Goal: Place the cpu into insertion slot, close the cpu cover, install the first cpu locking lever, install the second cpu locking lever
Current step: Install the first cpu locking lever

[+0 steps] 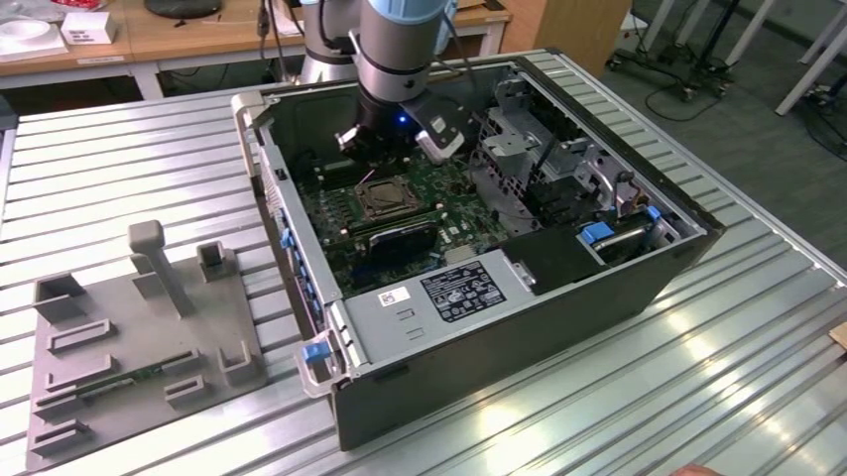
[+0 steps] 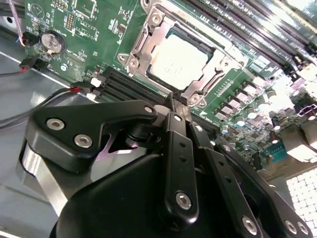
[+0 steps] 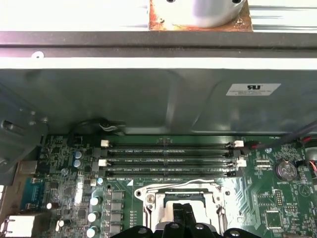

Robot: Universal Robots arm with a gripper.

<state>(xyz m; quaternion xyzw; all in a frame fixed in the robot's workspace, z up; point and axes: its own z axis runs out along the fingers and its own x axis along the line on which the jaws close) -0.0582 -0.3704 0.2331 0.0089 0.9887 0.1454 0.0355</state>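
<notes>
Risk, as I judge it: my hand (image 2: 173, 98) hangs just over one edge of the insertion slot (image 2: 130, 60). A skewed push from here could slip off the thin metal and scrape the green board (image 2: 84, 20). My hand's fingers are pressed together and hold nothing; I cannot tell if the tips touch the slot's rim. The cpu (image 2: 181, 62) lies flat in the insertion slot, its pale top showing through the window of the cpu cover (image 2: 143, 42), which lies down over it. Beyond the slot, a thin silvery lever rod (image 3: 173, 184) runs slightly askew; latched or not, I cannot tell. Past it lie long black memory slots (image 3: 168, 158), then the grey case wall (image 3: 148, 99)
</notes>
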